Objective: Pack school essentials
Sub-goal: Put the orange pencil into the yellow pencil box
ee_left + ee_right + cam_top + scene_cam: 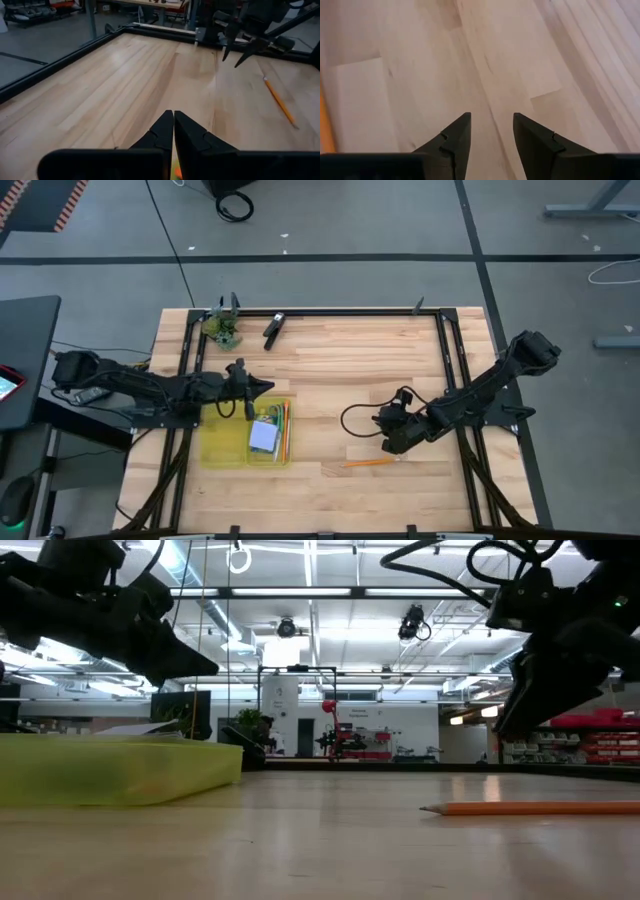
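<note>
- One orange pencil [366,464] is left lying flat on the table [330,360], toward the near edge and a little right of the middle.
- The pencil's long side runs almost along the near edge, and in the low view its tip is pointed toward the yellow tray [222,448].
- The right gripper [388,442] is held just above the table, close to the pencil's right end and a little farther from the near edge than the pencil is.
- Its two fingers are spread apart and nothing is held between them.
- The pencil is seen only as an orange strip at the very edge of the right wrist view, so it is not yet lined up between the fingers.
- The right gripper is much nearer to the pencil than the left one, so the pick is judged to be its job.
- The left gripper [249,402] is held over the far edge of the yellow tray, pressed closed with nothing in it.
- In the tray, a pale blue notepad [263,437] and more orange pencils [284,430] are already packed.
</note>
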